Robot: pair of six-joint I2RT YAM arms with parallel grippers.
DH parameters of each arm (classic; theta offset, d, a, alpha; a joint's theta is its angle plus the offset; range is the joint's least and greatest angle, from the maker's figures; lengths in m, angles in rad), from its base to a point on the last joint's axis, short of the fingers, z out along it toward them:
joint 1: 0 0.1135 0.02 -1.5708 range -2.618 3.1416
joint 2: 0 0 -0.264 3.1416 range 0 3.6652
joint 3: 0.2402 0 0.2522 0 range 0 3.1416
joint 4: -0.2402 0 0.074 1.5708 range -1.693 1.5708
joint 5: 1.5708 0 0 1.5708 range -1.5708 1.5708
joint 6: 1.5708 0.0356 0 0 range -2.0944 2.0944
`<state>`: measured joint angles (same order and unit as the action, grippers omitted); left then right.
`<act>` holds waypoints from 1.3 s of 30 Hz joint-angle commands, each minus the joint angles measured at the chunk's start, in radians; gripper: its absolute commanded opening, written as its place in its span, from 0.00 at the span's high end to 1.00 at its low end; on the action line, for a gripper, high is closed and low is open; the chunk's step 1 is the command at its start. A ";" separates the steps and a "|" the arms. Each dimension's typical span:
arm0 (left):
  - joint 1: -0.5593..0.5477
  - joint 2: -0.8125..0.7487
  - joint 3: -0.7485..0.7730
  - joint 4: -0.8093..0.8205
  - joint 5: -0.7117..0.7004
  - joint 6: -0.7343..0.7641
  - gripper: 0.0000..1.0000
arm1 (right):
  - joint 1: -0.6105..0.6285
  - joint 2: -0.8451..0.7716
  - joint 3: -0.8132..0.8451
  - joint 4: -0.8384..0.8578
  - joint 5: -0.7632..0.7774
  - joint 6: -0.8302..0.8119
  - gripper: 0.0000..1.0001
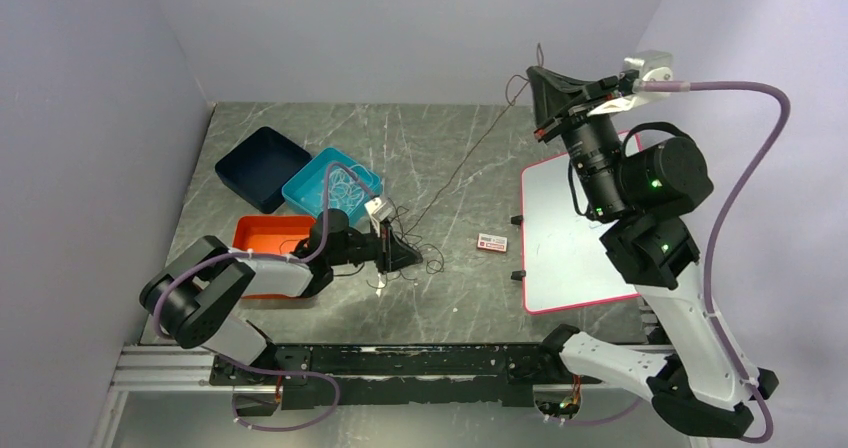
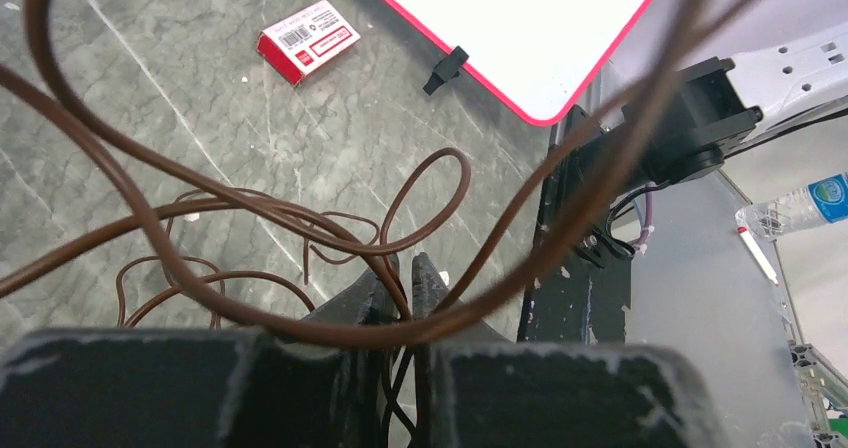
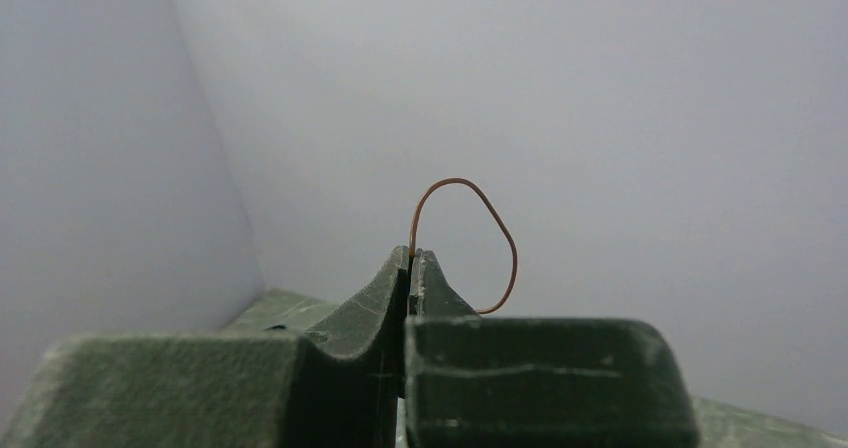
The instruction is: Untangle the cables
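The cables (image 1: 408,254) are a small tangle of thin brown wires on the grey marble table, just right of the orange bin. My left gripper (image 1: 386,258) is down in the tangle. In the left wrist view its fingers (image 2: 403,273) are nearly together, with brown strands (image 2: 300,213) pinched between them and loops arching over them. One brown strand (image 1: 470,158) runs taut from the tangle up to my right gripper (image 1: 534,72), which is raised high at the back right. In the right wrist view that gripper (image 3: 411,255) is shut on the strand, and a loop (image 3: 480,196) sticks out above its tips.
A dark blue bin (image 1: 262,166), a teal bin (image 1: 305,183) holding whitish wire coils, and an orange bin (image 1: 265,233) stand at the left. A small red-and-white box (image 1: 492,242) lies mid-table. A white board with a red rim (image 1: 570,228) lies at the right.
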<state>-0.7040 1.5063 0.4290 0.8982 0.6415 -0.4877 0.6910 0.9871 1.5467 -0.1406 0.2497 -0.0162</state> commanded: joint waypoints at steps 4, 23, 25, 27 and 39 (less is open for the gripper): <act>-0.009 0.025 -0.025 0.058 -0.020 0.002 0.83 | -0.005 -0.053 0.026 0.081 0.180 -0.115 1.00; -0.010 0.071 -0.062 0.090 -0.034 -0.010 0.70 | -0.005 -0.077 0.053 0.172 0.273 -0.249 1.00; -0.011 0.076 -0.067 0.095 -0.034 -0.012 0.69 | -0.006 -0.077 0.057 0.198 0.283 -0.269 1.00; -0.009 0.078 -0.071 0.099 -0.037 -0.013 0.67 | -0.005 -0.076 0.060 0.220 0.288 -0.284 1.00; -0.010 0.088 -0.091 0.106 -0.053 -0.015 0.63 | -0.005 -0.078 0.100 0.282 0.316 -0.355 1.00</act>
<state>-0.7044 1.5768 0.3473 0.9390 0.6018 -0.5095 0.6910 0.9176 1.6234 0.1013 0.5392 -0.3351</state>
